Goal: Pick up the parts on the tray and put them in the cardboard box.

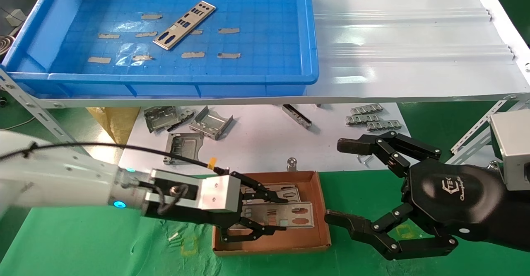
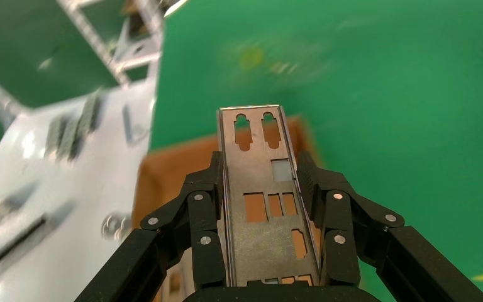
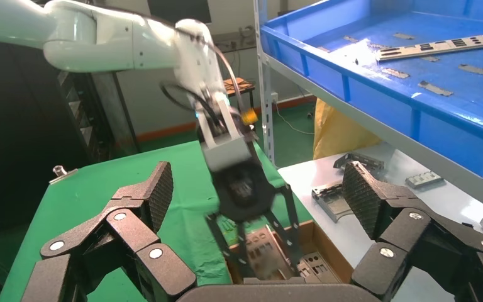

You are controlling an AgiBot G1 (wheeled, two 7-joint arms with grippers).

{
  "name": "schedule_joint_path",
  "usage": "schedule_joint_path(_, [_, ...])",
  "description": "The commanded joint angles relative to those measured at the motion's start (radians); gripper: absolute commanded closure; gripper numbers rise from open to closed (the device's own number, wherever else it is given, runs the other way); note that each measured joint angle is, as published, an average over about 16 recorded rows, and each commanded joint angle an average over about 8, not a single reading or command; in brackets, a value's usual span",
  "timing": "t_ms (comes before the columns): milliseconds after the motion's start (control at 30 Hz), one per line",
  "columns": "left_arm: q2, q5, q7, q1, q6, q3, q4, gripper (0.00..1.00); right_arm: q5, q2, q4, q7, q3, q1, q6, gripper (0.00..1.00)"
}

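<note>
Over the cardboard box (image 1: pixel 306 243) holding plates, the left end effector (image 1: pixel 271 214) grips a part (image 1: pixel 277 216).

1 silver punched plate (image 1: pixel 184 25) lies flat and diagonal on the taped grid floor of the blue tray (image 1: pixel 304 35), which sits on the shelf's left part. The brown cardboard box (image 1: pixel 308 243) rests below on the green worktop, holding stacked plates (image 1: pixel 285 214). Another plate (image 2: pixel 264 195) is gripped by its long edges above the box.
</note>
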Motion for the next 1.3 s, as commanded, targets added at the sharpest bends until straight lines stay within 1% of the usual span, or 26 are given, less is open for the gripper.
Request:
schedule_joint_path(33, [0.028, 0.018, 0.063, 0.031, -0.058, 0.004, 0.037, 1.0, 0.0, 0.0, 0.0, 0.0, 0.0, 0.0, 0.0, 0.0])
schedule_joint_path(167, [0.058, 0.032, 0.108, 0.045, -0.115, 0.005, 0.094, 0.99, 0.0, 0.0, 0.0, 0.0, 0.0, 0.0, 0.0, 0.0])
schedule_joint_path(200, [0.064, 0.033, 0.114, 0.048, -0.12, 0.006, 0.109, 0.95, 0.0, 0.0, 0.0, 0.0, 0.0, 0.0, 0.0, 0.0])
schedule_joint_path(233, [0.071, 0.033, 0.119, 0.05, -0.124, 0.006, 0.123, 0.87, 0.0, 0.0, 0.0, 0.0, 0.0, 0.0, 0.0, 0.0])
schedule_joint_path(433, [0.112, 0.031, 0.149, 0.043, -0.114, 0.006, 0.208, 0.13, 0.0, 0.0, 0.0, 0.0, 0.0, 0.0, 0.0, 0.0])
schedule_joint_path(467, [0.119, 0.03, 0.154, 0.039, -0.113, 0.006, 0.221, 0.04, 0.0, 0.0, 0.0, 0.0, 0.0, 0.0, 0.0, 0.0])
schedule_joint_path(500, [0.125, 0.03, 0.16, 0.035, -0.111, 0.006, 0.234, 0.0, 0.0, 0.0, 0.0, 0.0, 0.0, 0.0, 0.0, 0.0])
schedule_joint_path(767, [0.168, 0.028, 0.196, 0.011, -0.1, 0.005, 0.319, 0.0, 0.0, 0.0, 0.0, 0.0, 0.0, 0.0, 0.0, 0.0])
schedule_joint_path(933, [0.178, 0.023, 0.23, 0.001, -0.078, 0.002, 0.348, 0.0, 0.0, 0.0, 0.0, 0.0, 0.0, 0.0, 0.0, 0.0])
schedule_joint_path(1100, [0.16, -0.016, 0.233, -0.006, 0.016, -0.021, 0.37, 0.0, 0.0, 0.0, 0.0, 0.0, 0.0, 0.0, 0.0, 0.0])
schedule_joint_path(1300, [0.118, -0.102, 0.168, 0.013, 0.169, -0.071, 0.402, 0.0, 0.0, 0.0, 0.0, 0.0, 0.0, 0.0, 0.0, 0.0])
